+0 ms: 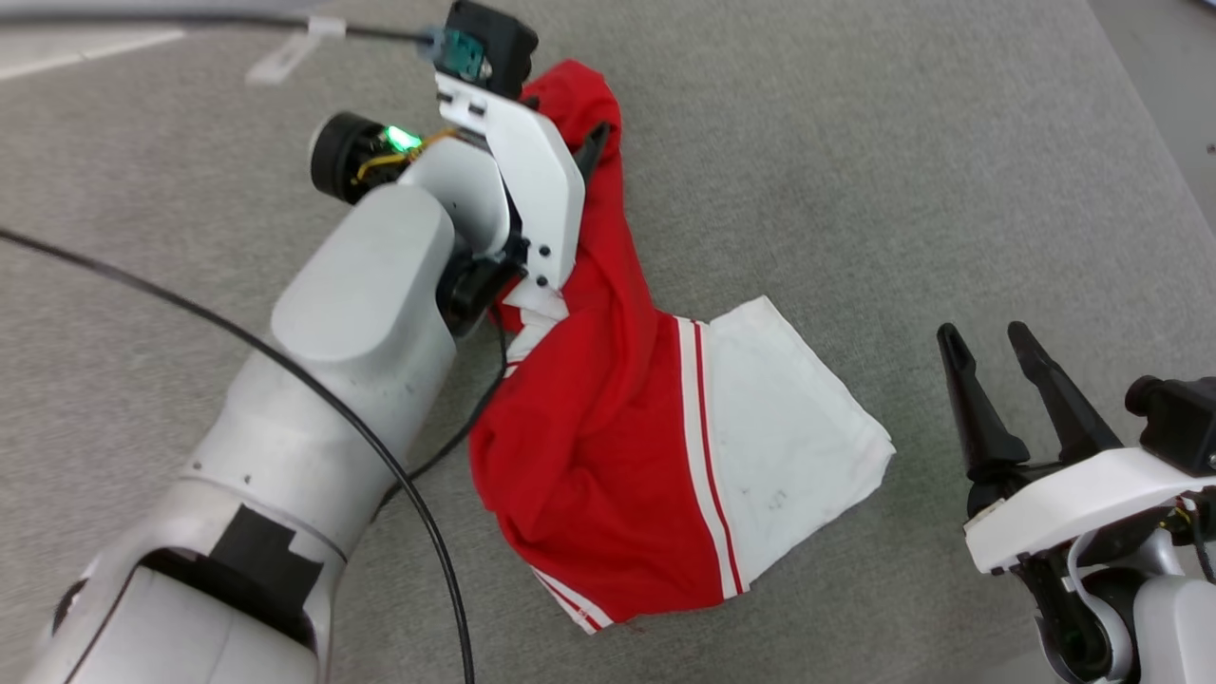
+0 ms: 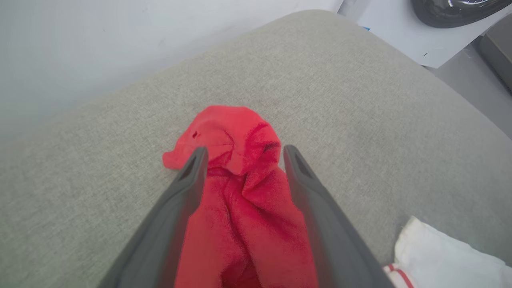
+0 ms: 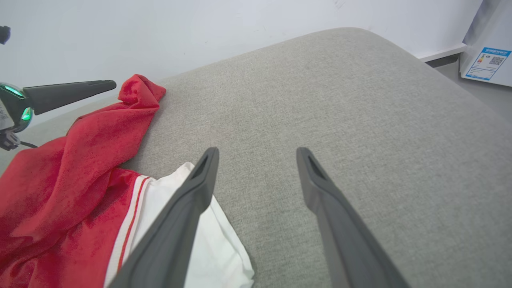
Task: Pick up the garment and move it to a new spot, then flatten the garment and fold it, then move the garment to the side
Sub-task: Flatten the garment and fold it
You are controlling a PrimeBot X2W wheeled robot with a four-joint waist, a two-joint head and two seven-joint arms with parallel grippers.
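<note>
The garment (image 1: 589, 446) lies crumpled on a grey padded surface (image 1: 855, 171): a red body, a white sleeve with red-white striped trim spread to the right, and a bunched red end at the far side. My left gripper (image 2: 245, 151) is open, its two fingers straddling that bunched red end (image 2: 228, 132), which rests loose on the surface between them. In the head view the left wrist covers most of those fingers; one dark fingertip (image 1: 598, 133) shows. My right gripper (image 1: 985, 334) stands open over bare surface, right of the white sleeve (image 3: 216, 256), holding nothing.
A black cable (image 1: 285, 370) loops over the surface by my left arm. The padded surface rounds off at its far edge before a white wall (image 3: 240, 24). A white box with a label (image 3: 490, 60) stands on the floor beyond the right corner.
</note>
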